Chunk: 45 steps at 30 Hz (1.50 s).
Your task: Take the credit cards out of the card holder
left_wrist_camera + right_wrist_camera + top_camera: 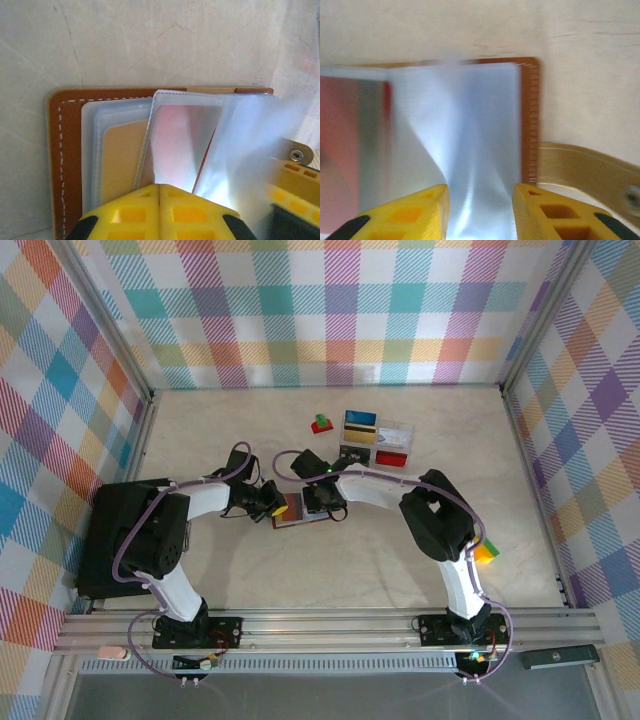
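Observation:
The card holder lies open on the table between both grippers, brown-bordered with clear bluish sleeves inside. A yellowish credit card sits in a flat sleeve on its left half. My left gripper is shut, and a raised, tilted clear sleeve runs down into its fingertips. My right gripper stands open over the right half, and a buckled clear sleeve lies between its fingers. In the top view the left gripper is at the holder's left edge and the right gripper at its right.
A clear compartment box stands just behind, holding a blue card, a yellow card and a red piece. A small green-and-red block lies left of it. The holder's snap strap sticks out to the right. A yellow-green block is by the right arm.

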### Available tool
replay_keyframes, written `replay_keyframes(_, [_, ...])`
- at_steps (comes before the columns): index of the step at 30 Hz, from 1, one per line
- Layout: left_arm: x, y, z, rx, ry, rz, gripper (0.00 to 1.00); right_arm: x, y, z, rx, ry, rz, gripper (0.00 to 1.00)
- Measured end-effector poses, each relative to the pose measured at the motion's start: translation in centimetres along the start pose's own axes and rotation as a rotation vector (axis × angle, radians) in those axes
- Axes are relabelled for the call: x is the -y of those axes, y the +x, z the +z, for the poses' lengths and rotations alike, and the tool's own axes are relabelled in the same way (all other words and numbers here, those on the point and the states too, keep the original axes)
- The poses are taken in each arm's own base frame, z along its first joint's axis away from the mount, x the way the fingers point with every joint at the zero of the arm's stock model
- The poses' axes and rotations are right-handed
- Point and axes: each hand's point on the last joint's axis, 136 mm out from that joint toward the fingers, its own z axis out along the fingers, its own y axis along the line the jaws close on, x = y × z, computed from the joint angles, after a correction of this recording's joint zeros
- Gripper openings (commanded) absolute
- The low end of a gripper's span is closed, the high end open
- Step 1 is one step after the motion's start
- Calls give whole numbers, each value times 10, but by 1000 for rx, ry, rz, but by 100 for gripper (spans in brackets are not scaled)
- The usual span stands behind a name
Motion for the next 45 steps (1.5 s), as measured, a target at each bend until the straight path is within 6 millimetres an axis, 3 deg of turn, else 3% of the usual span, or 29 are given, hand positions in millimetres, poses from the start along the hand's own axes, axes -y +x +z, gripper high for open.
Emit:
replay_keyframes(4, [1, 0, 0, -7, -8, 3, 10, 23, -4, -10, 24, 24, 54, 39])
replay_keyframes(9, [2, 0, -2, -16, -13, 7, 14, 29, -16, -27, 79, -29, 107, 39])
replay_keyframes(16, [9, -1, -4, -26, -2, 16, 19, 1, -30, -40, 116, -196, 114, 38])
replay_keyframes(29, [10, -4, -6, -32, 11, 5, 19, -19, -23, -39, 70, -294, 56, 37])
replay_keyframes(34, [7, -23, -35, 50, 43, -27, 21, -42, -26, -32, 48, -284, -43, 38])
replay_keyframes(39, [-12, -43, -66, 146, 51, -91, 26, -75, -15, -26, 17, -252, -179, 41])
replay_keyframes(45, [-44, -47, -78, 180, 24, -183, 30, -96, 0, -12, -25, -186, -300, 45])
